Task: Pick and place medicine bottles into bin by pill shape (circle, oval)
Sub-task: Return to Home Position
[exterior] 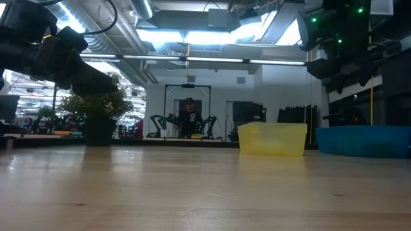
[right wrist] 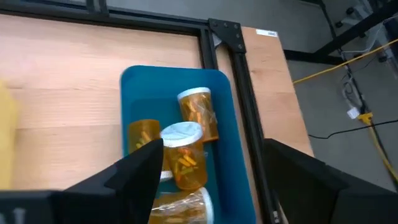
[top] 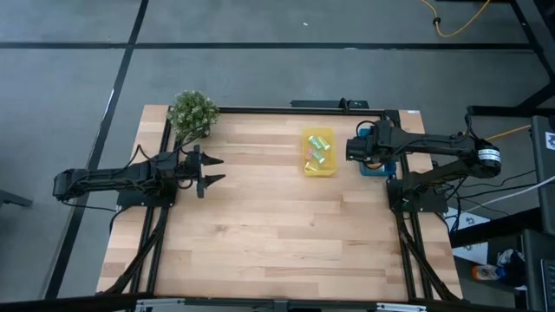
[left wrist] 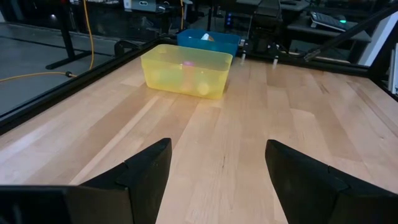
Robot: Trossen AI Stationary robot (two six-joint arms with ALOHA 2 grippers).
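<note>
The right gripper (top: 355, 149) hangs with fingers spread and nothing between them above the blue bin (right wrist: 134, 84) at the table's far right, where several orange medicine bottles (right wrist: 186, 155) with white caps lie jumbled together. Just left of it, the yellow bin (top: 318, 169) holds pale tinted bottles (top: 319, 149). The left gripper (top: 217, 170), likewise spread and empty, waits over the left side of the wooden table (top: 277, 234) near a potted plant (top: 192, 113).
</note>
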